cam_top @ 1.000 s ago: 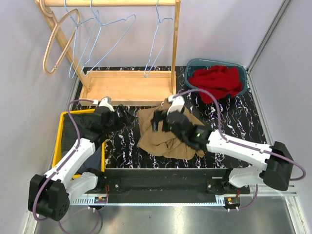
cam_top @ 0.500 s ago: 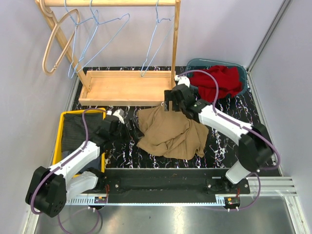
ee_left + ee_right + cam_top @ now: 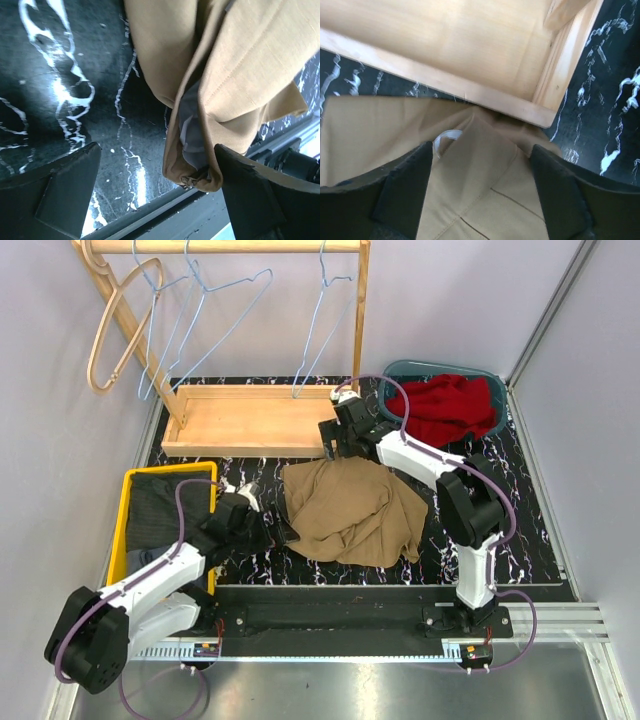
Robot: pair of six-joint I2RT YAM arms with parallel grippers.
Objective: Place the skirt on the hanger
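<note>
Two arms have both shifted in the last sec, and we read it as a pre-grasp setup. The right jaws were over the middle of the skirt (image 3: 350,508) a sec ago. They've since swung out to its far edge, just beside the corner of the wooden rack base (image 3: 250,420). The left jaws were further up the desk (image 3: 520,510), between the yellow bin (image 3: 118,540) and the skirt. They've now pulled in to the skirt's near-left edge. The skirt lies rumpled mid-desk, approx where it was, not lifted and w/ no part on a hanger.

Left jaws are wide apart. A folded edge w/ pale lining sits between the fingers (image 3: 70,185), close to the right-hand one, but nothing is pinched. Right jaws are also wide apart, over a stretch of fabric where a white hanging loop (image 3: 445,137) shows, and they aren't clamped on anything either.

We judge the arms are now on opposite edges of the garment, ready to close and raise it. The blue wire hangers (image 3: 320,330) hang on the rail, well apart from the skirt, so nearly all the task is still ahead: grip, lift, then bring skirt and hanger together. Risk as we see it: the fabric is thin and layered, so a pinch may catch one layer only, or the lining, and the rest may slide off.
</note>
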